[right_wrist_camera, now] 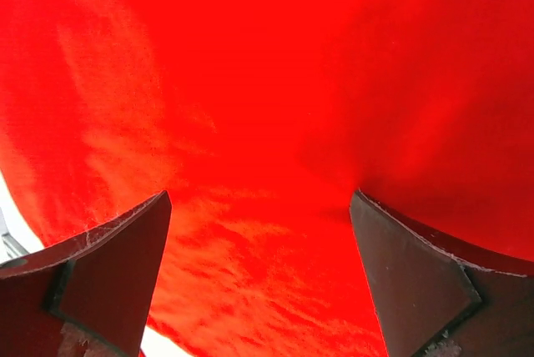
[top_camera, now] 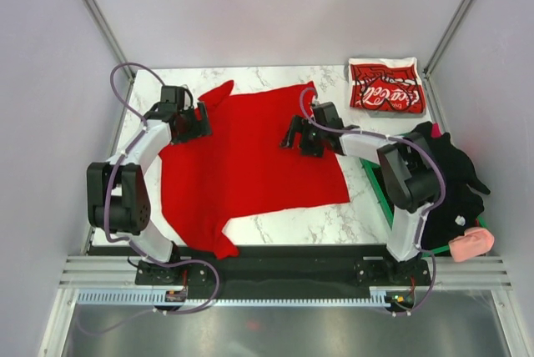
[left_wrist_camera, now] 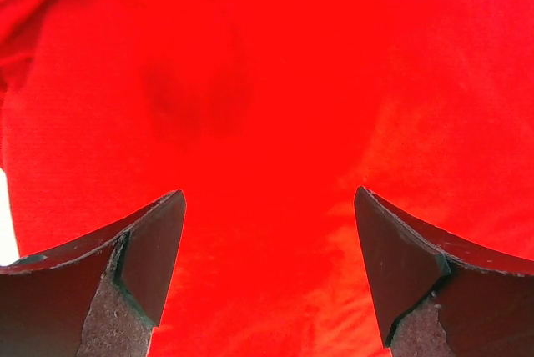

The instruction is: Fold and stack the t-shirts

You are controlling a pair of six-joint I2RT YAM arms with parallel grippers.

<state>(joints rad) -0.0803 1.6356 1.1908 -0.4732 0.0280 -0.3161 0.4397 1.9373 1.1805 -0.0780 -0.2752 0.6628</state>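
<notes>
My left gripper [top_camera: 193, 123] hangs open over the plain red t-shirt [top_camera: 250, 165], spread flat across the worktop [top_camera: 284, 219] for folding. My right gripper [top_camera: 292, 133], also released, hovers over its right half. The folded Coca-Cola t-shirt [top_camera: 385, 86] waits at the far right corner.

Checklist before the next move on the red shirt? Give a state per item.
1. Red shirt lies spread out on the table: ok.
2. Red shirt folded: not ok, not yet begun.
3. Left jaws open and empty, over the cloth: ok.
4. Right jaws open and empty, over the cloth: ok.
5. Jaws touching the cloth: cannot tell.
6. Printed shirt folded at the far right corner, apart from the red shirt: ok.
</notes>
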